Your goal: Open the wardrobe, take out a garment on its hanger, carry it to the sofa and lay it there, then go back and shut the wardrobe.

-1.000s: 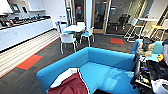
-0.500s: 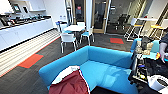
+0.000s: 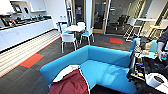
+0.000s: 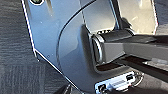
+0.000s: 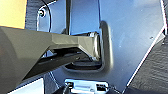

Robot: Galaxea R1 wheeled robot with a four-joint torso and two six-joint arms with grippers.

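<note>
A wide view from high on the robot shows an open office lounge. A bright blue L-shaped sofa [image 3: 105,65] sits in front of the robot, its low rounded back curving around the seat. On the sofa's near end lies the garment [image 3: 71,83], a dark maroon jacket with a white sleeve or collar showing along its upper edge; it rests spread over the seat cushion and arm, at the lower middle of the view. The hanger cannot be made out.

The jacket looks soft, light and limp, likely to sag and slide if gripped by the cloth alone; the hanger's hook or the collar area would be the firmer place to hold it.

Neither end effector can be judged: both wrist cameras face the robot's own grey body panels and dark carpet, so how far each is open, and whether it touches anything, cannot be told.

Behind the sofa stand white chairs [image 3: 68,40] around a small table; a kitchen counter [image 3: 22,31] runs along the left wall
</note>
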